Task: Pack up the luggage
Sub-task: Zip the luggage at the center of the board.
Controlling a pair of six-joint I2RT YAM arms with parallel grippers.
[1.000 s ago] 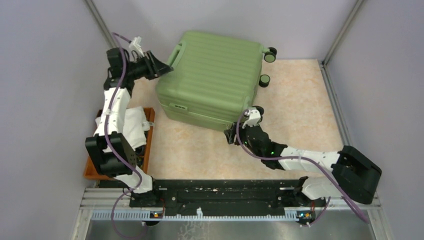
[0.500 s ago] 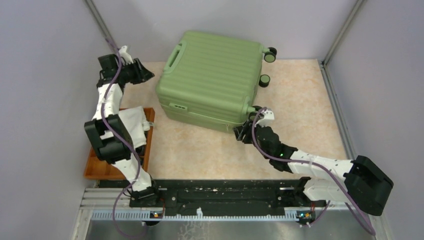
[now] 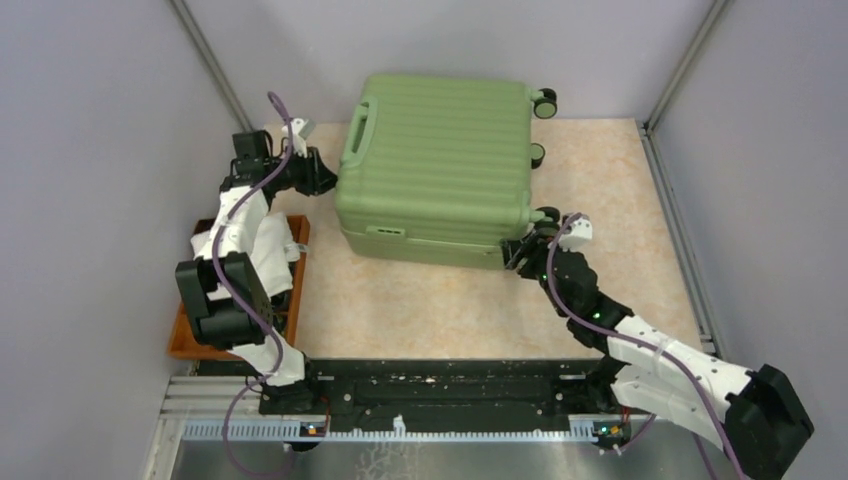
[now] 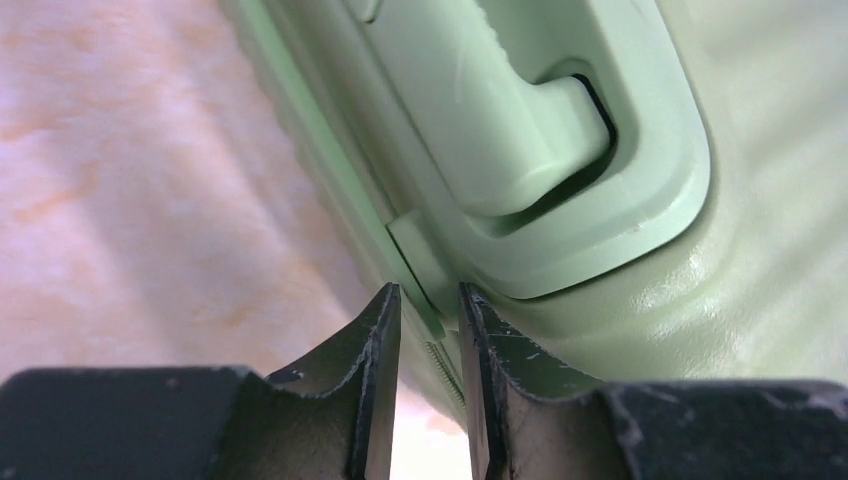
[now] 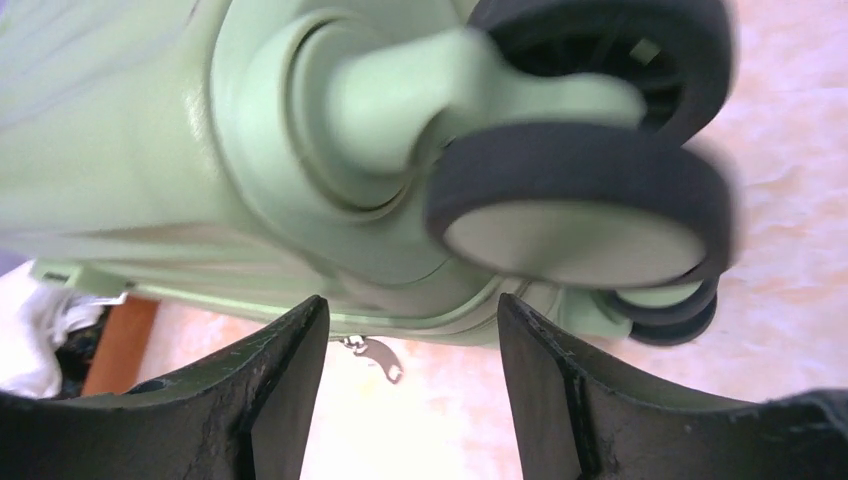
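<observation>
The luggage (image 3: 440, 150), a light-green ribbed suitcase, lies flat and closed at the back of the table, its green side handle (image 3: 357, 130) facing left. My left gripper (image 3: 318, 178) is against its left side below that handle. In the left wrist view its jaws (image 4: 425, 300) stand a narrow gap apart, with the shell's seam and zip running between the tips and the handle recess (image 4: 500, 130) just beyond. My right gripper (image 3: 522, 250) is at the front right corner, open (image 5: 410, 320) under a black wheel (image 5: 580, 210). A metal zip pull (image 5: 378, 357) hangs past its fingers.
An orange-brown tray (image 3: 301, 262) holding white cloth (image 3: 265, 250) sits at the left, beside the left arm. Grey walls close in the left, back and right. More wheels (image 3: 545, 100) stick out at the suitcase's far right corner.
The suitcase has turned counterclockwise to sit square and shifted right. My left gripper drew back, then returned to its left side. The right gripper followed the front right corner rightward.
</observation>
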